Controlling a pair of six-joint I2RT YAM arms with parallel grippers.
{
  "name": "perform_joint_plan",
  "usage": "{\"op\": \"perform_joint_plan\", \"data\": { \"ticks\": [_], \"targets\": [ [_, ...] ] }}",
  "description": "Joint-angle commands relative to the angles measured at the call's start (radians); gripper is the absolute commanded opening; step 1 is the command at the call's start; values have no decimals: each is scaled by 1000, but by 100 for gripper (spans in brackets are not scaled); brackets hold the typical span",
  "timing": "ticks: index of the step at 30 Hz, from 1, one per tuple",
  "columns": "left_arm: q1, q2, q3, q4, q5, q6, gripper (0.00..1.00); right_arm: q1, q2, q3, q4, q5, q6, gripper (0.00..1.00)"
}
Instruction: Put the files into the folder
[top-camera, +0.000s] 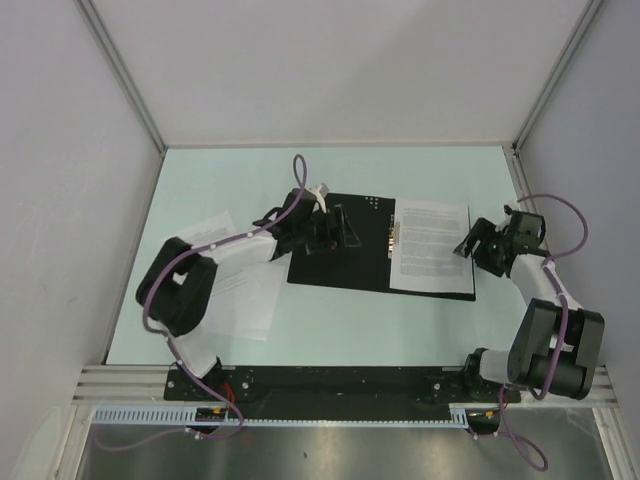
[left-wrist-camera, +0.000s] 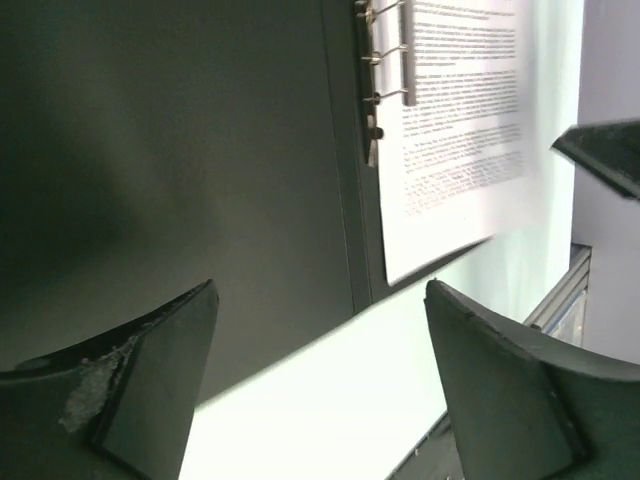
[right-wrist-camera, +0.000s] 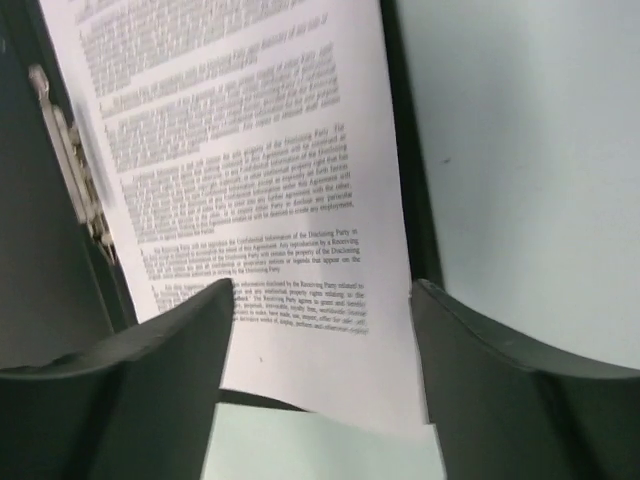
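Note:
The folder (top-camera: 340, 262) lies open in the middle of the table, black inside up, with a metal spine clip (top-camera: 392, 240). One printed sheet (top-camera: 430, 250) lies on its right half. Two more white sheets (top-camera: 245, 295) lie on the table to its left. My left gripper (top-camera: 335, 225) is open and empty above the folder's left half (left-wrist-camera: 180, 150). Its view also shows the clip (left-wrist-camera: 375, 90) and the printed sheet (left-wrist-camera: 460, 130). My right gripper (top-camera: 468, 245) is open and empty at the sheet's right edge. In the right wrist view the sheet (right-wrist-camera: 230, 150) lies between the jaws, its near edge slightly lifted.
The pale green table (top-camera: 400, 320) is walled in by grey panels on three sides. A black and metal rail (top-camera: 340, 385) with both arm bases runs along the near edge. The second loose sheet (top-camera: 210, 230) lies partly under my left arm.

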Motion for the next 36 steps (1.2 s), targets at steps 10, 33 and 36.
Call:
{"op": "perform_joint_plan", "data": {
  "ticks": [10, 33, 36],
  "targets": [
    [638, -721, -280, -422, -92, 152, 100, 595, -165, 211, 128, 454, 152, 100],
    [1041, -321, -398, -57, -34, -142, 100, 1227, 1157, 1448, 217, 329, 207, 98],
    [1071, -278, -419, -33, -3, -167, 100, 1238, 1230, 1527, 181, 313, 224, 90]
  ]
}}
